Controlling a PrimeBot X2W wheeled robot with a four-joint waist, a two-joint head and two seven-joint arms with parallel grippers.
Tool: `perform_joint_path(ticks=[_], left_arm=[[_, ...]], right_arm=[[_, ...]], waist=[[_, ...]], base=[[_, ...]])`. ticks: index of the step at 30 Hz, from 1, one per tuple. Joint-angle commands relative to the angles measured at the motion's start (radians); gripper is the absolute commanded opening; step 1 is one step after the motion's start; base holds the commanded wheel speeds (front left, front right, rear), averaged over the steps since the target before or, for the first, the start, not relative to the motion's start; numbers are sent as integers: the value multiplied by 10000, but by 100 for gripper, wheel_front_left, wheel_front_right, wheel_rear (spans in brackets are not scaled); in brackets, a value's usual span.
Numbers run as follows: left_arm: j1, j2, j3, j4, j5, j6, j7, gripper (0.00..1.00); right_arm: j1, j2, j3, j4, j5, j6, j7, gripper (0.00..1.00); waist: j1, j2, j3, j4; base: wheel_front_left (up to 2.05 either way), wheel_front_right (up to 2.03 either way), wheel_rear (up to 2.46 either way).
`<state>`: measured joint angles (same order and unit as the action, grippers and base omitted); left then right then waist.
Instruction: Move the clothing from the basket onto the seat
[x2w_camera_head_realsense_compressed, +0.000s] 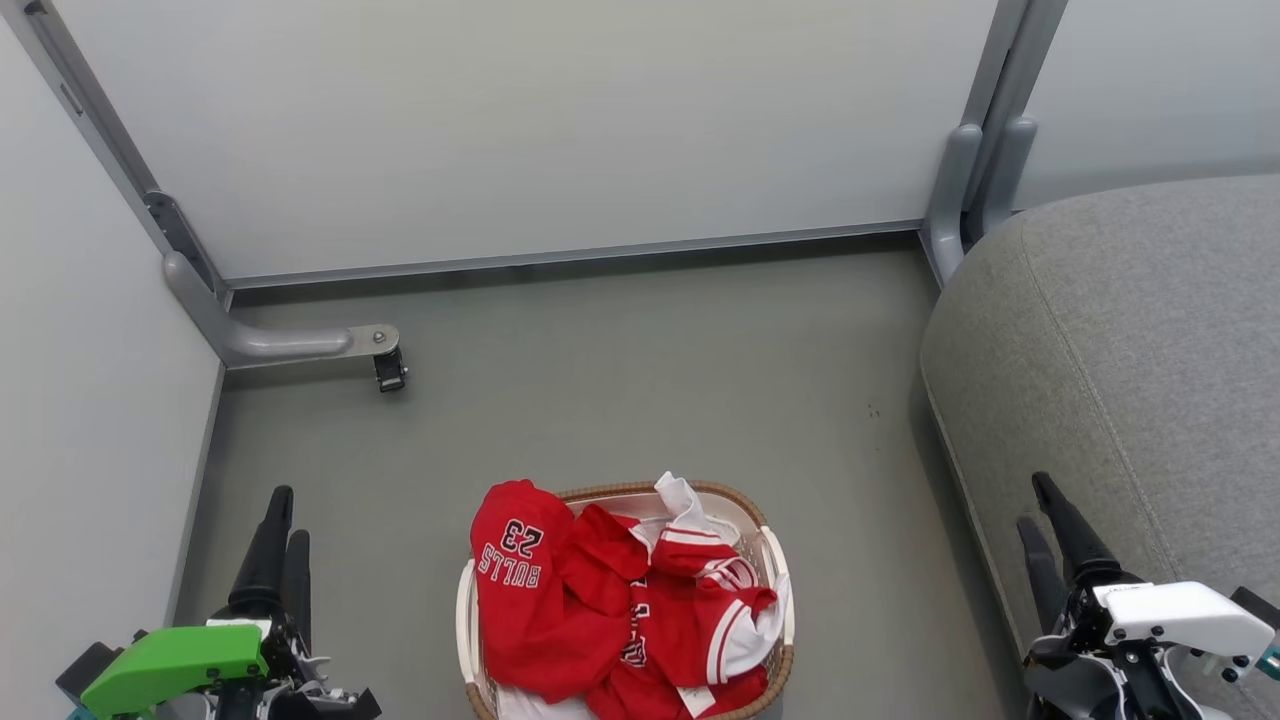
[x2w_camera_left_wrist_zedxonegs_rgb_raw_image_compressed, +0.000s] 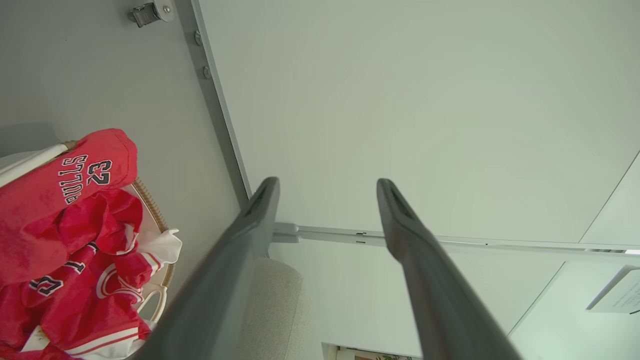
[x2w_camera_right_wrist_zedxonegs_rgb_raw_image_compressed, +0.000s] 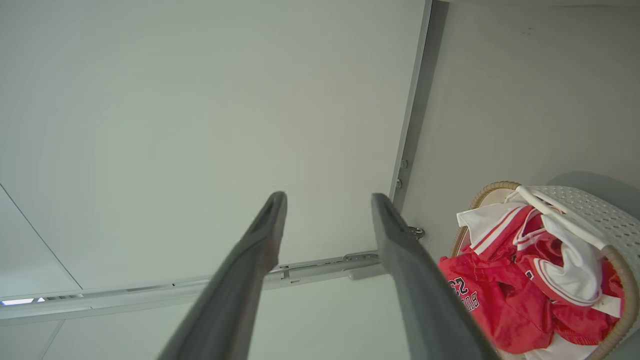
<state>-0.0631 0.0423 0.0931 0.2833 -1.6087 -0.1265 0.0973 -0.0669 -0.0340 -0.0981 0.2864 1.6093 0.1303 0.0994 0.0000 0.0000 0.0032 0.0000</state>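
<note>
Red clothing (x2w_camera_head_realsense_compressed: 620, 600) heaped in basket (x2w_camera_head_realsense_compressed: 775, 560), head view 6 o'clock; grey seat (x2w_camera_head_realsense_compressed: 1130, 350) at 3 o'clock. Left gripper (x2w_camera_head_realsense_compressed: 288, 512) at 7, right gripper (x2w_camera_head_realsense_compressed: 1033, 500) at 4. Left wrist view: jaws apart, empty; clothing at 8. Right wrist view: jaws apart, empty; basket at 4.

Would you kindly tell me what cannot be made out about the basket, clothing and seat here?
Basket: near end cut off by the head view's bottom edge.
Clothing: piece count unclear; heaped, lower layers hidden in every view.
Seat: cut off by the head view's right edge; right claw covers part.
</note>
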Motion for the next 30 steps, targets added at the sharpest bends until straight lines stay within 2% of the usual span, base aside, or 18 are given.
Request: perform_joint_path(ticks=[1,7,14,20,30], left_arm=[[-109,28,-95,-281,103,-18,-116,100],[7,34,-357,-506,333,-21,-417,100],[59,41,-517,-757,1175,-24,-726,100],[65,46,-565,-1019,2183,29,-978,100],[148,55,-816,-1480,4049,184,-1362,100]], right_arm=[[-99,-54,77,-186,-52,0,-130,100],[-27,-67,191,-201,-261,1,-433,100],[-8,-79,118,-297,-1020,1,-742,100],[15,-89,53,-545,-2106,1,-994,100],[113,-103,116,-1153,-4560,2,-1383,100]], waist=[[0,0,2,0],[0,0,6,2],[0,0,11,5],[0,0,17,8],[0,0,41,42]], base=[[0,0,0],[0,0,0],[0,0,0],[0,0,0],[0,0,0]])
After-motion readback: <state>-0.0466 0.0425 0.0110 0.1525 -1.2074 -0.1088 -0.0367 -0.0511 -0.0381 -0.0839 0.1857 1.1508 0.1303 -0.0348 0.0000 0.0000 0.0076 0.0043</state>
